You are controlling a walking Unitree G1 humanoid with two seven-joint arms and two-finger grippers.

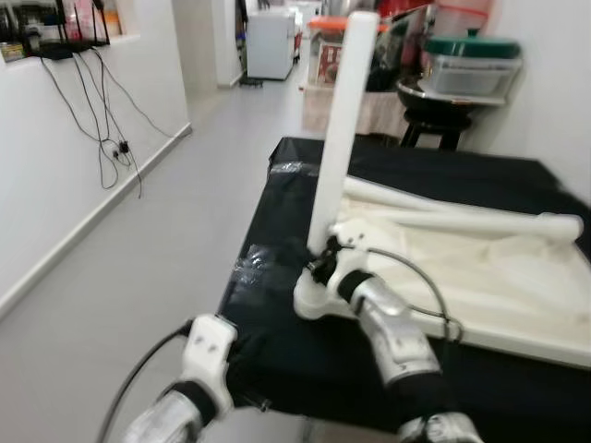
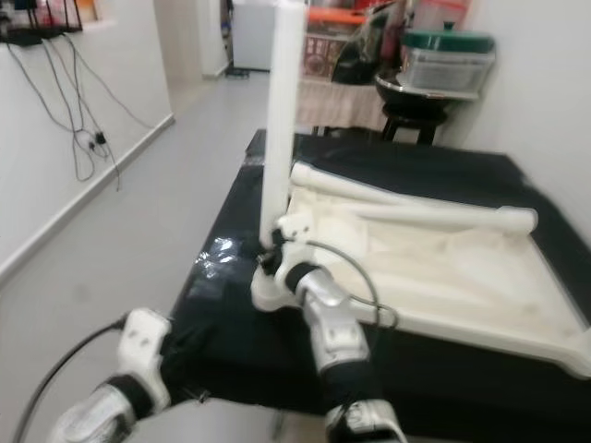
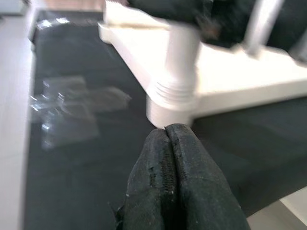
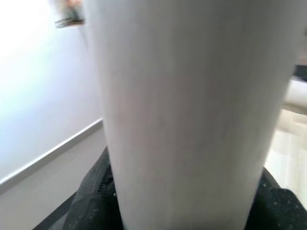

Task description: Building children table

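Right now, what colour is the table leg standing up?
White; the leg shows best in the left eye view.

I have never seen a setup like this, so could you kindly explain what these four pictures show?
A humanoid robot is assembling a children's table. Two pictures come from cameras on its head, looking forward and down; two come from cameras on its wrists. On a black-covered work surface lies the white tabletop, upside down, with two loose legs resting on it. The right gripper is shut on an upright white leg, which stands in the tabletop's near corner socket. The left gripper, fingers closed and holding nothing, hovers near that corner.
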